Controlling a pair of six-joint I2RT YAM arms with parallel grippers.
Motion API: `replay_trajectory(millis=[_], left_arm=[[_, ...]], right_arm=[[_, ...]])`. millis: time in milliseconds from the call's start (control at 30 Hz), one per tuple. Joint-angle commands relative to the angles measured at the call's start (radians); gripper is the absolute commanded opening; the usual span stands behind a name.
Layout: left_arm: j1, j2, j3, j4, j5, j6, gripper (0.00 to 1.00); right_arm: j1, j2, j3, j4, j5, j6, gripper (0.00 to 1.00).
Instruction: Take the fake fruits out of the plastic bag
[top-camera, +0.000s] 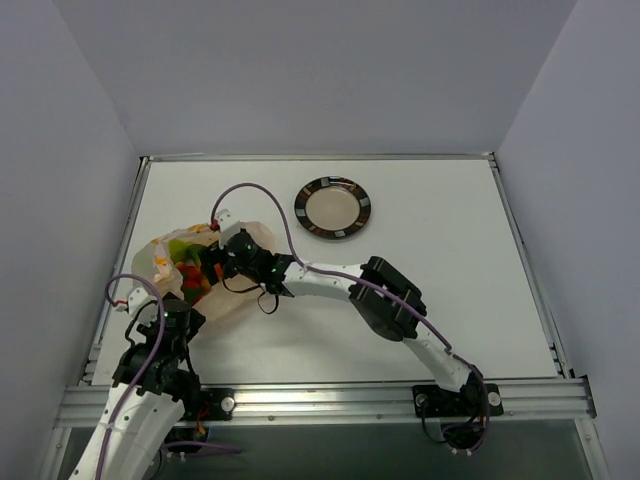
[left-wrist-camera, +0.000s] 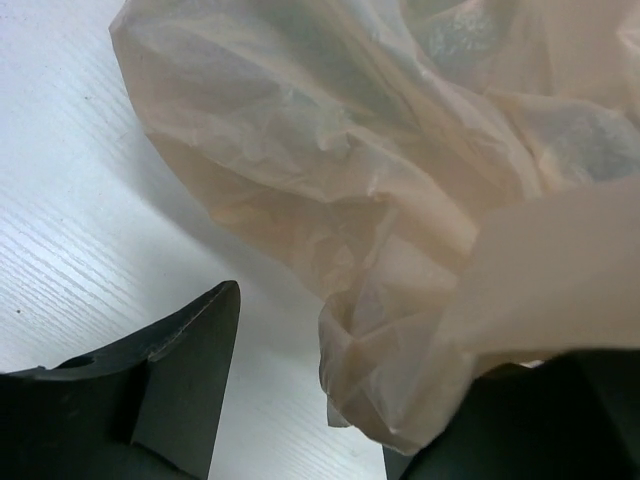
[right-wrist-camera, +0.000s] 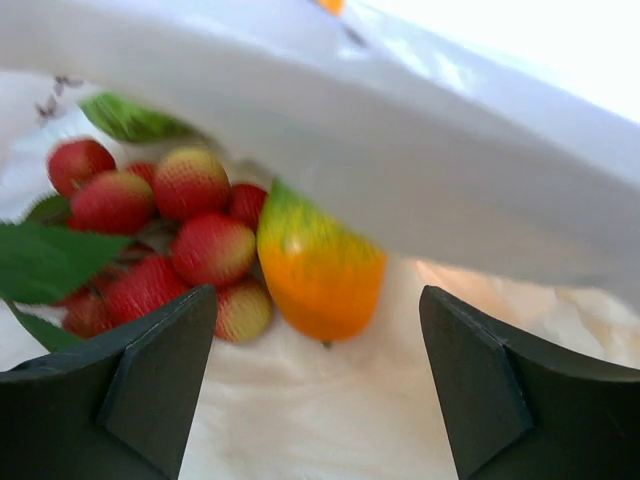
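A: How much room is there around the plastic bag (top-camera: 218, 298)?

B: Little on its left. It lies on the left part of the white tabletop (top-camera: 450, 250), close to that edge. To the right and toward the far edge there is open surface. The only thing there is a dark-rimmed plate (top-camera: 333, 208) at the far middle, well apart from the bag.

A: Which way does the bag lie?

B: It is crumpled low, with its long axis running roughly left to right. The right hand (top-camera: 225, 257) reaches in at its right side, the arm stretched across from the near right corner.

A: And the fruits?

B: They are inside the bag. The right wrist view shows an orange-green mango (right-wrist-camera: 320, 265) lying on the film, green end up-left and orange end down-right. It touches a cluster of red berries (right-wrist-camera: 160, 235) with green leaves (right-wrist-camera: 40, 262) on its left. A fold of film hangs across above them.

A: The hands?

B: The right hand's fingers stand wide apart with nothing between them, and the mango lies just ahead of the gap. The left hand (left-wrist-camera: 350, 345) is at the bag's near edge, fingers also apart. A crinkled fold sits between them, against the right finger (left-wrist-camera: 530, 420) and clear of the other.

A: Is anything in the way?

B: The right arm's purple cable (top-camera: 250, 186) loops over the bag's far side.
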Motion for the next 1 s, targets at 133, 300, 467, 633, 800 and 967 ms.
replay_trajectory(millis=[133,300,467,633,800,967], left_arm=[[-0.002,-0.058,0.039,0.000,-0.039,-0.018,0.38],[-0.002,-0.047,0.072,-0.014,-0.062,-0.004,0.26],[0.000,-0.036,0.108,-0.023,-0.079,0.009,0.25],[0.000,-0.035,0.150,-0.051,-0.105,0.034,0.24],[-0.002,-0.030,0.150,-0.063,-0.084,0.019,0.24],[0.000,-0.027,0.154,-0.061,-0.085,0.019,0.31]], right_arm=[[-0.026,0.091,0.147,0.106,-0.186,-0.002,0.83],[-0.068,0.165,0.240,0.045,-0.301,-0.027,0.83],[-0.082,0.208,0.253,0.026,-0.330,-0.019,0.83],[-0.073,0.245,0.266,0.032,-0.350,-0.002,0.84],[-0.072,0.185,0.165,0.159,-0.338,0.033,0.48],[-0.069,0.036,0.028,0.236,-0.318,0.045,0.28]])
